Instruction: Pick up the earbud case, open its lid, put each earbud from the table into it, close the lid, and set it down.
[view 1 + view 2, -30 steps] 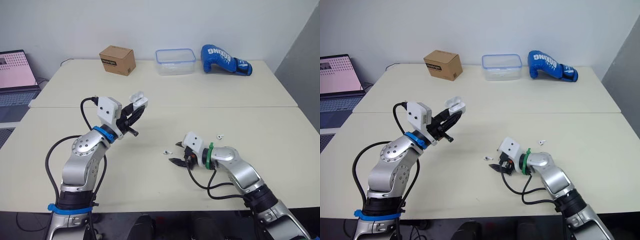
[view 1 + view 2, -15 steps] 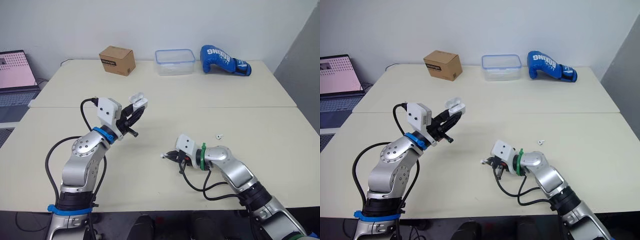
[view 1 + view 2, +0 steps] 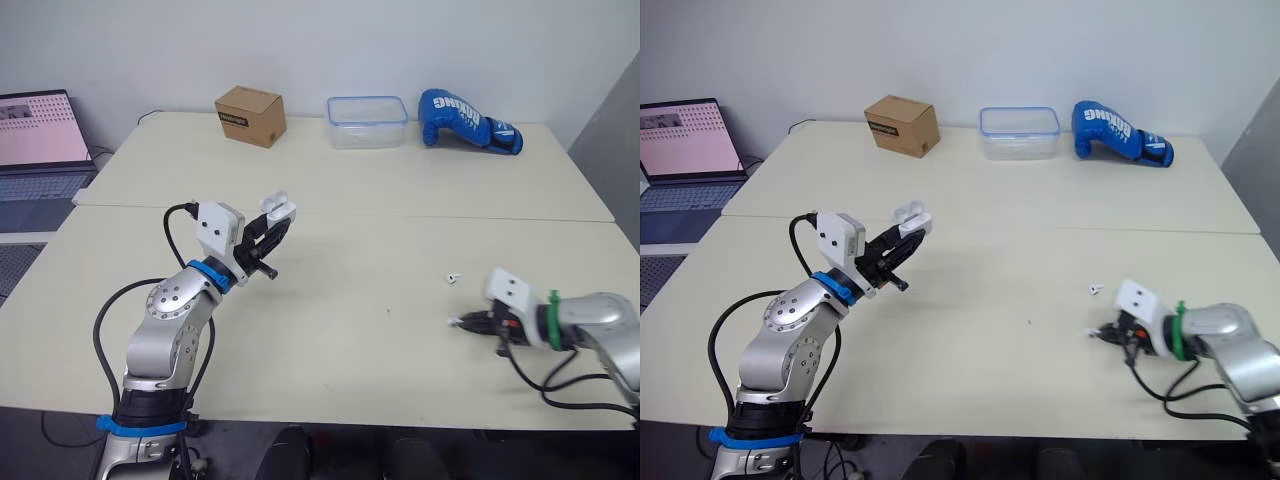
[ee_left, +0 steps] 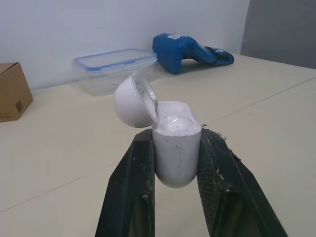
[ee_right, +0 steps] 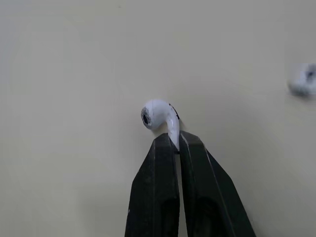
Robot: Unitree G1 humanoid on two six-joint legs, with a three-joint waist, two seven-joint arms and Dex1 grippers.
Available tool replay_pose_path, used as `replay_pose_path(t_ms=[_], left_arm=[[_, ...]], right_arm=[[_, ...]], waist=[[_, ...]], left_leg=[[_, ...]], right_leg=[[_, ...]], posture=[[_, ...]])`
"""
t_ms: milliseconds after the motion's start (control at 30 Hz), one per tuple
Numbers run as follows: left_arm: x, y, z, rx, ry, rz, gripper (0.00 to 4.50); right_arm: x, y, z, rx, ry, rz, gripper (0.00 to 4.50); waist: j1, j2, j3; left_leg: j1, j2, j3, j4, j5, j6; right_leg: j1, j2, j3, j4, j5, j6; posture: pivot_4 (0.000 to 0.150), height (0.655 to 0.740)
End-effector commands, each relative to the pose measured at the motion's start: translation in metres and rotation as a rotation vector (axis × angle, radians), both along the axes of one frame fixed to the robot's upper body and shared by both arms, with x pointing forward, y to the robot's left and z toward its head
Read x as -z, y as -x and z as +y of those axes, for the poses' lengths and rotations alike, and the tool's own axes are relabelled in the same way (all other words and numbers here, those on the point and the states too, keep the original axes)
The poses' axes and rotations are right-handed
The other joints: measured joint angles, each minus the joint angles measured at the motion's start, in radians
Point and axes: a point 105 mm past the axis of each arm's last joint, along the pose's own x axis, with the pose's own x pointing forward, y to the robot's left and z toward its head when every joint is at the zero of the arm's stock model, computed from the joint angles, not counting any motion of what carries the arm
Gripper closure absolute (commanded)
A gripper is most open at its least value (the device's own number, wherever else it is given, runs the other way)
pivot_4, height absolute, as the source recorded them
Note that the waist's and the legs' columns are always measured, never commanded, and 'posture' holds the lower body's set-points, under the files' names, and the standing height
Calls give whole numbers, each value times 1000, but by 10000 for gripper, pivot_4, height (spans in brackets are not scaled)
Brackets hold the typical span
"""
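Earbud (image 5: 157,113), first of two: pinched by its stem in the right end effector (image 5: 168,140), whose fingers are all but closed with only the stem between them. A second ago this end effector stood open near the centre of the head view, beside the earbud lying on the tabletop (image 3: 350,230). Now that spot is bare and the end effector sits at lower right. The whole head view has shifted too, so part of that displacement is the camera's. Whether the earbud is clear of the surface cannot be told.

Second earbud (image 3: 455,274): loose on the tabletop, right of centre, just above the right end effector in the frame. Its place among the tabletop's things is unchanged.

Earbud case (image 4: 175,153): held off the tabletop, left of centre in the head view, by the left end effector (image 3: 270,224), one finger clamped on each side of its body. The lid (image 4: 132,103) is swung open and the cavity faces up — same pose as a second ago.

Status, as judged: first pick made; setting it down farther right on the tabletop is next, then the second earbud and lid closure.
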Motion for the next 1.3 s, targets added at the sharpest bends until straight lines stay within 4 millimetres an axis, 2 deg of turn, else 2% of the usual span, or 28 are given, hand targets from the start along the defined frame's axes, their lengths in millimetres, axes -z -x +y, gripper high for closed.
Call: replay_pose_path(t_ms=[33,167,233,367,533,733,833,1067,1167,1300], left_arm=[[-13,2,-2,8,1,-56,37432],[-14,1,0,10,-3,-56,37432],[-14,1,0,10,-3,-55,37432],[-14,2,-6,18,1,-55,37432],[-14,3,-4,17,-2,-54,37432],[-13,3,-3,17,-3,-53,37432],[-13,4,-4,17,-1,-52,37432],[-11,6,-5,17,0,-50,37432],[-10,6,-6,19,4,-50,37432],[-8,7,-10,30,3,-49,37432]], right_arm=[[-6,13,-38,44,27,34,44576],[0,28,-73,93,81,84,44576],[3,29,-80,103,92,83,44576],[8,25,-80,108,87,66,44576],[8,24,-80,89,112,69,31497],[4,26,-92,56,198,83,10715],[-5,24,-87,29,191,77,696],[-41,8,-60,-54,208,8,282],[-53,15,-49,-80,208,69,5993],[-48,24,-42,-110,237,140,20276]], waist=[[-1,0,0],[-2,0,0],[-3,0,0],[-3,0,0],[-3,0,0],[-3,-1,0],[-3,-1,0],[-8,1,0],[-4,1,0],[-2,1,0]], left_leg=[[1,0,1,0,0,0],[3,2,4,1,0,0],[3,2,4,1,0,0],[3,3,4,1,0,0],[3,3,4,1,0,0],[4,3,5,1,0,0],[4,3,5,1,0,0],[4,3,5,1,0,0],[4,3,5,1,0,0],[3,3,4,1,0,0]], right_leg=[[0,0,0,0,-1,1],[1,1,1,1,-1,2],[1,1,1,1,-1,2],[2,2,2,1,-1,2],[2,2,2,1,-1,2],[2,2,3,0,-1,2],[2,2,3,0,-1,2],[1,2,4,2,-1,2],[1,2,3,1,-1,2],[1,2,2,0,0,1]], posture=[[1500,7400],[1500,7400],[1500,7400],[1500,7400],[1500,7400],[1500,7400],[1500,7400],[1500,7400],[1500,7400],[1500,7400]])
